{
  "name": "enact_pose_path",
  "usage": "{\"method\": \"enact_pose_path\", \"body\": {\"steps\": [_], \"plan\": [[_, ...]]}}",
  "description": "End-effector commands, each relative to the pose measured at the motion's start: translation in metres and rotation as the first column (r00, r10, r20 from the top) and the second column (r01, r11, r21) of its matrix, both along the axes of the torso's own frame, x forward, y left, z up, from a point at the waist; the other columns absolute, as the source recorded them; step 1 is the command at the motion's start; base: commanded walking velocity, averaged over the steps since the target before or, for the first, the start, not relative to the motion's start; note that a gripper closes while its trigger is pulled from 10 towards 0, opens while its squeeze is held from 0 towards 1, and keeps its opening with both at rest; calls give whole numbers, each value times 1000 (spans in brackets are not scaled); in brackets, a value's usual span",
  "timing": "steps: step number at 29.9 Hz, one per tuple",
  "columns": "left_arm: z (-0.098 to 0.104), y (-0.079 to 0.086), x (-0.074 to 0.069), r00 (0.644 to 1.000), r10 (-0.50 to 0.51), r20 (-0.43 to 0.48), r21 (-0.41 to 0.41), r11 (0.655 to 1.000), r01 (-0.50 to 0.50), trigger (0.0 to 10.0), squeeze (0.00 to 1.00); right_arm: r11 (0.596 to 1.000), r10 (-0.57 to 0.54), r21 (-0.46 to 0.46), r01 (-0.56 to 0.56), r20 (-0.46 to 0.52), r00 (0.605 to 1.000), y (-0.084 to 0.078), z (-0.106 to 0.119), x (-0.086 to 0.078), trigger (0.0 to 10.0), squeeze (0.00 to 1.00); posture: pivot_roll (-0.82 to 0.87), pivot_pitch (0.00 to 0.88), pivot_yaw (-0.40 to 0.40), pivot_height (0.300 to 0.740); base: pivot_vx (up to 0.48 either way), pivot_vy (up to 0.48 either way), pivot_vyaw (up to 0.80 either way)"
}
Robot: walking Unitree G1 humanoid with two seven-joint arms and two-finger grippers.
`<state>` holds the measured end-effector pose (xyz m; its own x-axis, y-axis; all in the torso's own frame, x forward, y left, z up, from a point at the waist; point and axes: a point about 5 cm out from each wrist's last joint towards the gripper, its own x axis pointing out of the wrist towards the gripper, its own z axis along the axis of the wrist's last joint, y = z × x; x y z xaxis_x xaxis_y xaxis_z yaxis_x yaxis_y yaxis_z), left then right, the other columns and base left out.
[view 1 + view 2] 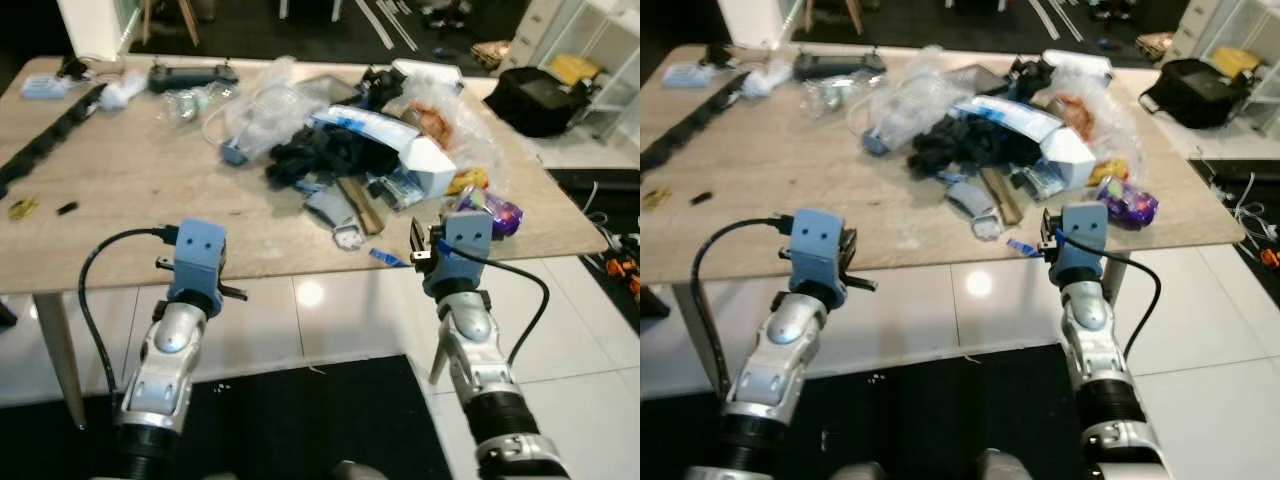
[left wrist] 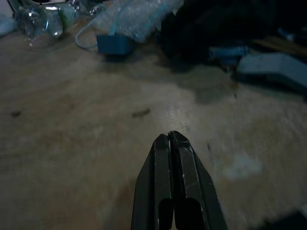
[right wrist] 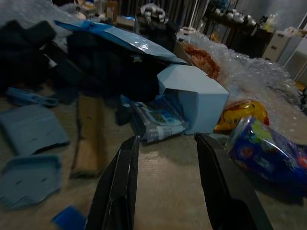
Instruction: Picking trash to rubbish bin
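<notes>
The right tool [image 3: 165, 158] hangs at the near edge of the desk [image 1: 120, 200] with its fingers spread, empty, facing the heap of trash [image 1: 360, 150]. The left tool [image 2: 170, 143] sits low over bare wood further left, fingers pressed together, holding nothing.

The step in hand looks like choosing and reaching for a first piece. It would go best to take a loose item at the near fringe instead of digging into the heap: the small blue scrap [image 1: 385, 257] at the desk edge, or the flat grey-blue piece [image 3: 31, 127] just beyond it. Coming in low and level, one finger each side, should keep the neighbours still.

Further in lie a folded printed packet [image 3: 158, 122] and, touching it, an open pale-blue box [image 3: 194, 98]. To the right sits a glossy purple packet [image 3: 268, 151], likely slippery, beside a yellow wrapper [image 3: 237, 115]. Behind them rise black cloth-like stuff [image 1: 320, 155], a long blue-and-white pack [image 1: 365, 125] and clear bubble wrap [image 1: 270, 105], light and crumpled. No bin can be made out, so carrying off needs a turn.
</notes>
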<state>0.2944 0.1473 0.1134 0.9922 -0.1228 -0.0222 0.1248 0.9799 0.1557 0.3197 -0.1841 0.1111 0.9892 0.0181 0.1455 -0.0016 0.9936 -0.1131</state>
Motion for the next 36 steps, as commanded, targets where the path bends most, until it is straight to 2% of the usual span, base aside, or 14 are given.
{"method": "enact_pose_path", "body": {"steps": [1, 7, 12, 21, 24, 25, 26, 28, 31, 36], "plan": [[0, 5, -1, 1000, 15, -4, 7, 1000, -14, 10000, 0, 999, 31, 13, -31, -24, 999, 6, -4, 0, 10000, 0, 35, 27, -75, 740, 337, 0, 0], [0, 6, -2, 1000, 18, -4, 7, 1000, -18, 10000, 0, 994, 110, 32, -108, -65, 992, 14, -8, 0, 10000, 0, 36, 37, -76, 740, 333, 0, 0], [0, 6, -2, 1000, 22, -4, 16, 1000, -22, 10000, 0, 975, 221, 37, -218, -94, 971, 29, -13, -5, 10000, 0, 37, 40, -77, 740, 187, 0, 0], [2, 7, -3, 1000, 10, 20, 27, 1000, -11, 10000, 0, 961, 278, 27, -276, -108, 955, 36, -13, -7, 10000, 0, 37, 44, -77, 740, 0, 0, 0], [5, 4, -4, 998, -49, 42, 39, 998, 48, 10000, 0, 956, 292, 10, -292, -115, 950, 36, -14, -8, 10000, 12, 38, 46, -77, 740, 0, 0, 0], [6, 2, -4, 997, -67, 47, 35, 997, 65, 10000, 0, 954, 298, 10, -299, -112, 948, 37, -14, -8, 10000, 698, 38, 47, -77, 740, 0, 0, 0], [8, 0, -5, 994, -90, 59, 33, 996, 88, 10000, 0, 953, 301, 10, -302, -118, 946, 37, -14, -8, 10000, 1000, 38, 47, -76, 740, 0, 0, 0], [12, -4, -6, 987, -139, 77, 36, 990, 137, 10000, 0, 950, 309, 10, -311, -135, 941, 37, -15, -8, 10000, 1000, 38, 49, -75, 740, 0, 0, 0], [15, -6, -7, 982, -166, 88, 37, 986, 164, 10000, 0, 951, 301, -13, -308, -161, 940, 36, -17, -8, 10000, 1000, 39, 49, -75, 740, 0, 0, 0], [18, -10, -8, 972, -211, 107, 36, 977, 208, 10000, 0, 945, 321, 0, -327, -197, 926, 40, -20, -9, 10000, 1000, 39, 51, -75, 740, 0, 0, 0]]}}
